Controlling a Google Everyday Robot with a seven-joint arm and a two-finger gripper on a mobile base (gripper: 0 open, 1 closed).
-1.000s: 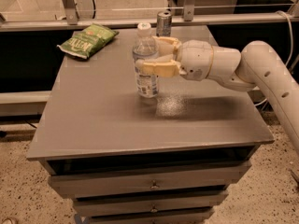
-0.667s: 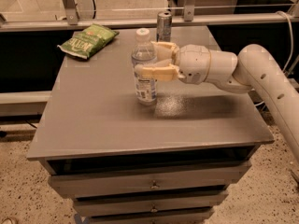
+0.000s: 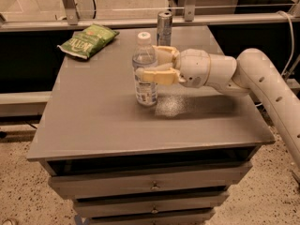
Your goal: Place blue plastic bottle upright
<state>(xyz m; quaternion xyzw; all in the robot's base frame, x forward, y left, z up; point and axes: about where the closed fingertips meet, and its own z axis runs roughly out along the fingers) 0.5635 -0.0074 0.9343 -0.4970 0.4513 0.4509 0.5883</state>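
The blue plastic bottle [image 3: 146,90], clear with a white cap and a white-and-blue label, stands upright near the middle of the grey table [image 3: 103,121]. Its base looks to rest on the tabletop. My gripper [image 3: 149,63] reaches in from the right at the bottle's mid height. One tan finger [image 3: 157,75] crosses the front of the bottle and the other sits behind it. The gripper is opening around the bottle.
A silver metal can [image 3: 164,27] stands at the table's back edge, just behind the gripper. A green snack bag [image 3: 88,40] lies at the back left. My white arm [image 3: 262,78] spans the right side. Drawers [image 3: 152,185] sit below the front edge.
The gripper has lowered the bottle slightly, still upright, until its base meets the tabletop. Its place on the table is almost unchanged.
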